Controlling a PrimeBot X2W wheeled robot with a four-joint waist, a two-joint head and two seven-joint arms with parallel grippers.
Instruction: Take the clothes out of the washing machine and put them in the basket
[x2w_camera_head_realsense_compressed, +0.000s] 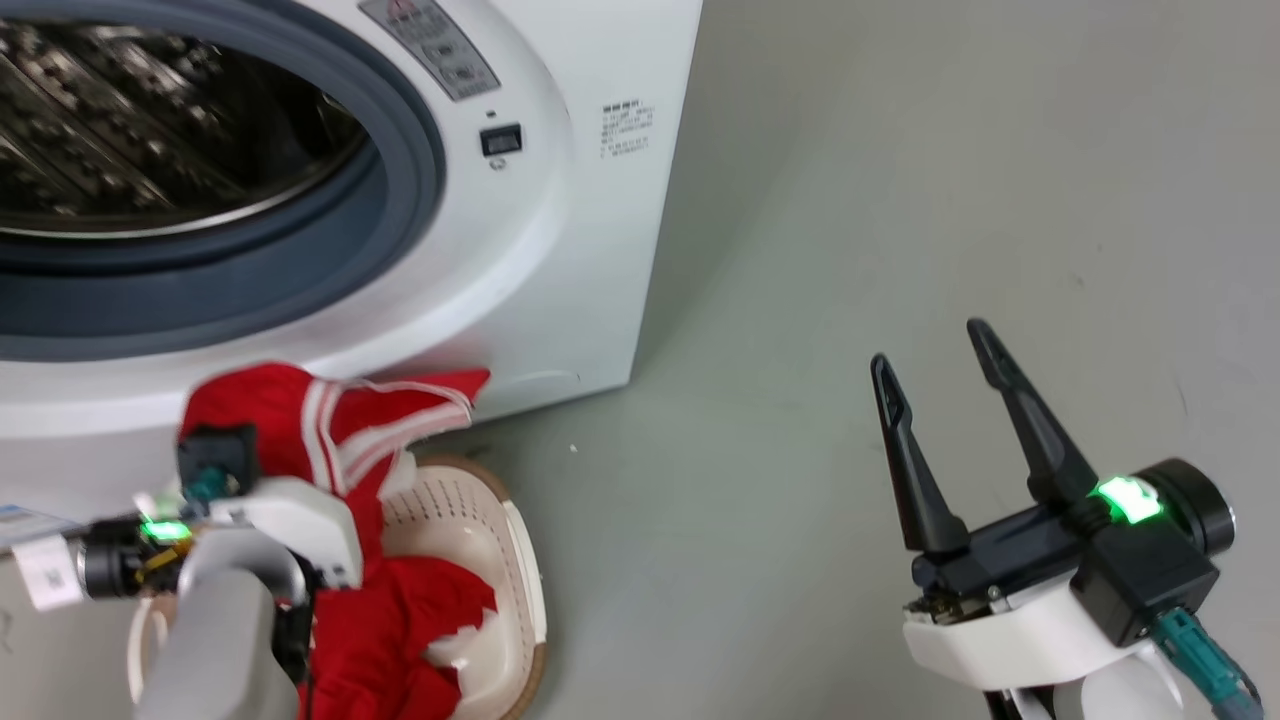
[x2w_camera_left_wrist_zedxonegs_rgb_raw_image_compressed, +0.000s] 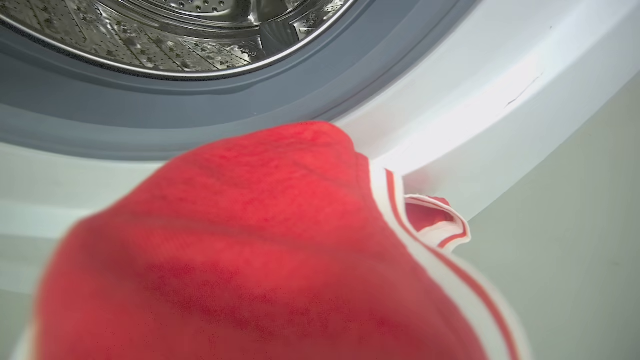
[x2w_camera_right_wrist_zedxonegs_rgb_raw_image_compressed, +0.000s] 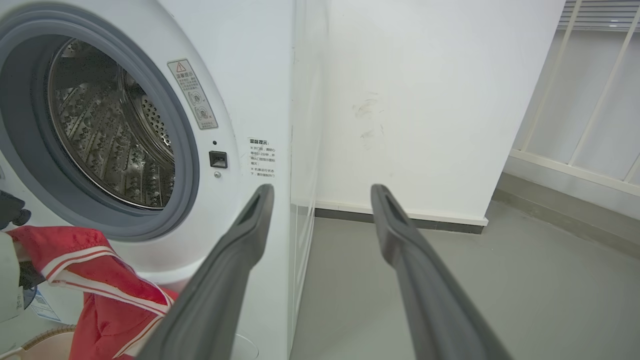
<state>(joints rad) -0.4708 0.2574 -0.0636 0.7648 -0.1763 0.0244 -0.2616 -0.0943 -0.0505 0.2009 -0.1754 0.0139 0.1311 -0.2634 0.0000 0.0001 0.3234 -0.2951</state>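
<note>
Red garment (x2w_camera_head_realsense_compressed: 290, 415) with white stripes drapes over the left hand (x2w_camera_head_realsense_compressed: 215, 462) above the basket (x2w_camera_head_realsense_compressed: 522, 560) (fingers closed on it), in front of the washing machine (x2w_camera_head_realsense_compressed: 570, 220). More red cloth lies in the basket. The right hand (x2w_camera_head_realsense_compressed: 929, 345) is spread wide and empty over the floor (x2w_camera_head_realsense_compressed: 800, 250).

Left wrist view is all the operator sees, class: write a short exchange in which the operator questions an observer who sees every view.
Operator: Is the basket below my garment?
Observer: Yes, it hangs over the basket, which holds more red cloth.
Operator: And the right gripper?
Observer: Open, holding nothing, over the floor.
Operator: Anything left in the washing machine?
Observer: Nothing in the part of its drum that the right wrist view shows.
</note>
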